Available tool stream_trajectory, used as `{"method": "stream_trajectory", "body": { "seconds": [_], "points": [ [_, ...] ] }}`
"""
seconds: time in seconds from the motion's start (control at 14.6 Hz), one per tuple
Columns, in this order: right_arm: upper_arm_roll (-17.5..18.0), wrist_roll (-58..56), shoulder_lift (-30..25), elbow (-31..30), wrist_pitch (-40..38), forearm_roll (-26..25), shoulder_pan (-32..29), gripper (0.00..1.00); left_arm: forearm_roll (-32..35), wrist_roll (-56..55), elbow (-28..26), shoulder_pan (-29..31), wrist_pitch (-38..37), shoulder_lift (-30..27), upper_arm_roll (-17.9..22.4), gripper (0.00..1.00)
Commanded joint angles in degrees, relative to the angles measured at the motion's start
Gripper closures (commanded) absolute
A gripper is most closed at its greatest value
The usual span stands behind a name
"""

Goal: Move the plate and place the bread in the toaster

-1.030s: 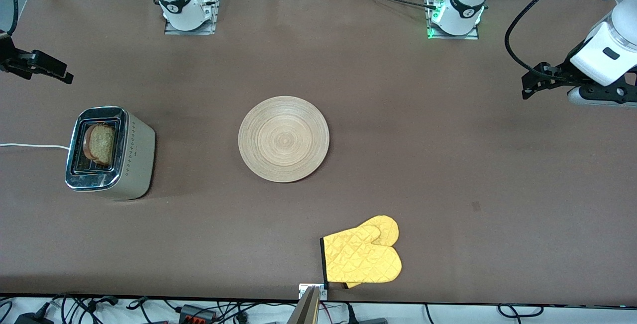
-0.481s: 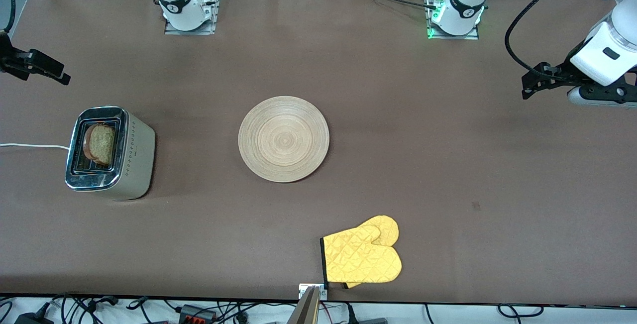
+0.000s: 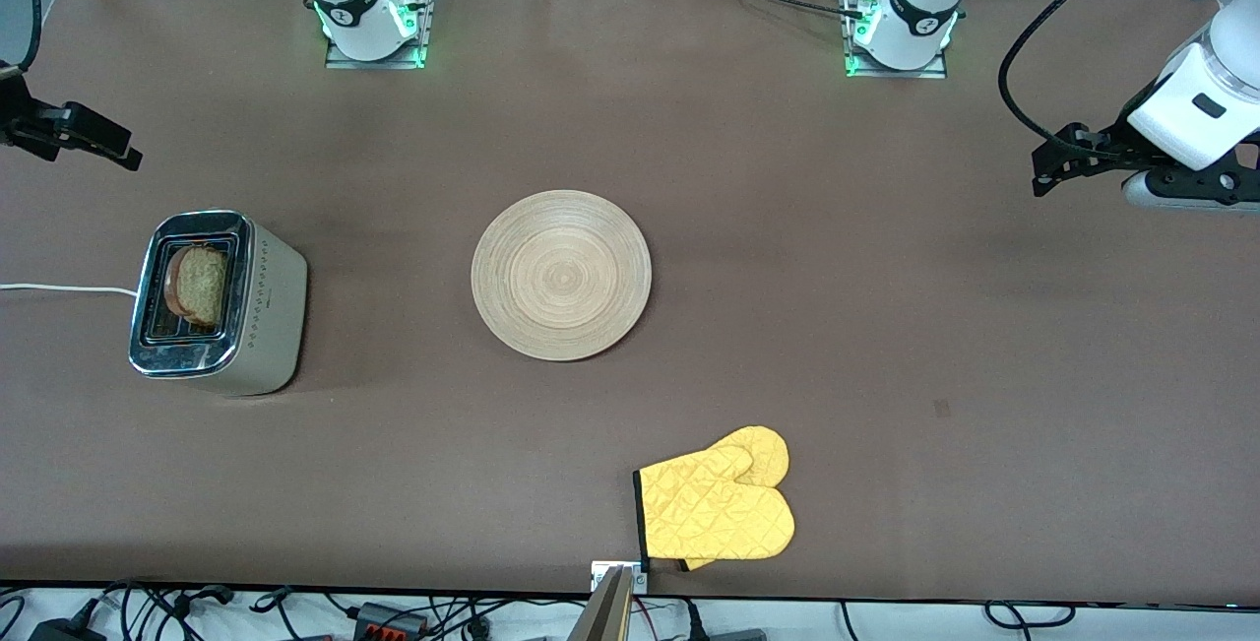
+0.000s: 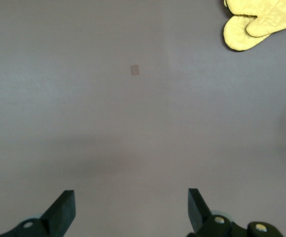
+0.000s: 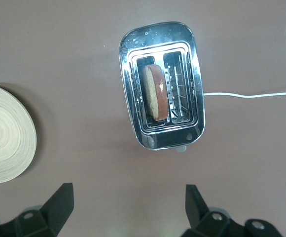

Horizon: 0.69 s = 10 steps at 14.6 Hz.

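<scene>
Both tools are open and empty: the right tool (image 5: 125, 210) hangs high over the table (image 3: 886, 326) above the toaster (image 3: 219, 302), the left tool (image 4: 130, 212) waits over the table's left-arm end. Bread (image 3: 200, 285) stands in a toaster slot; the plate (image 3: 561, 275) lies bare beside the toaster, toward the left arm. The task does not look done yet: the bread is still in the toaster.

plate (image 3: 561, 275): table centre | toaster (image 3: 217, 301): beside plate, toward right arm's end | bread (image 3: 200, 287): in toaster slot | oven mitt (image 3: 717, 508): nearer front camera than plate
</scene>
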Motion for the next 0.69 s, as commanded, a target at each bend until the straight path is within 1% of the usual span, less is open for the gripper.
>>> {"method": "stream_trajectory", "body": {
  "seconds": [0.0, 0.62],
  "points": [
    [0.66, -0.81, 0.24, 0.77, -0.14, -0.55, -0.59, 0.0, -0.49, 1.09, -0.11, 0.28, -0.14, -0.41, 0.02, 0.0],
    [0.58, -0.81, 0.24, 0.77, -0.58, -0.55, -0.85, 0.0, -0.49, 1.09, -0.03, 0.28, -0.14, -0.41, 0.02, 0.0]
  ]
}}
